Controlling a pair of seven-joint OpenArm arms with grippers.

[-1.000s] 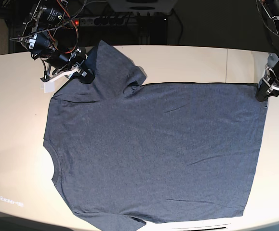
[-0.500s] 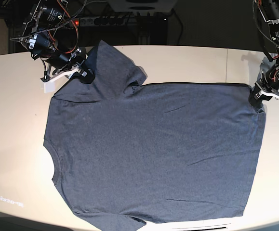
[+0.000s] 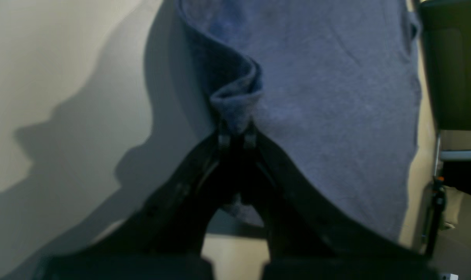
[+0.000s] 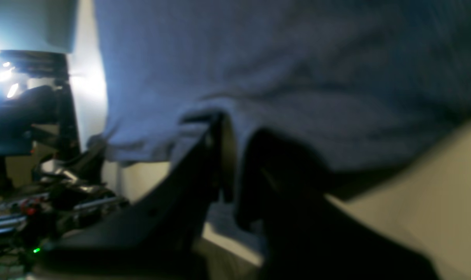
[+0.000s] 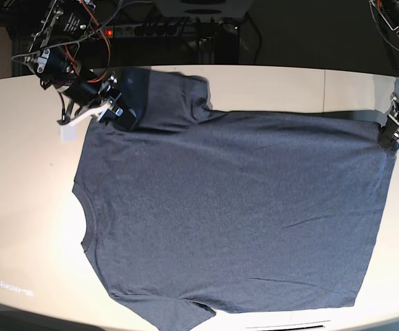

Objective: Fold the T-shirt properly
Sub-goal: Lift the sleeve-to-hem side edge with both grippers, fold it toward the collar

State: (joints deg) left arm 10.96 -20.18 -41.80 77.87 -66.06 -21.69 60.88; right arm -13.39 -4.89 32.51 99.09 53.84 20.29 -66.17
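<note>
The slate-blue T-shirt (image 5: 233, 214) lies spread over the table, collar toward the left and hem toward the right. My right gripper (image 5: 116, 110) at the far left is shut on the shirt's far shoulder by the sleeve; in the right wrist view the cloth (image 4: 278, 58) runs between the dark fingers of that gripper (image 4: 235, 163). My left gripper (image 5: 390, 136) at the far right is shut on the far hem corner. In the left wrist view a bunched pinch of the cloth (image 3: 336, 97) sits in that gripper (image 3: 237, 136).
The cream table (image 5: 20, 172) shows bare on the left of the shirt and along the far edge. A power strip (image 5: 151, 29) and cables lie behind the table. The shirt's near sleeve reaches the front edge.
My left gripper has shut on the hem corner. The whole shirt has shifted to the right, its far edge is pulled straighter, and the far sleeve has flattened out.
</note>
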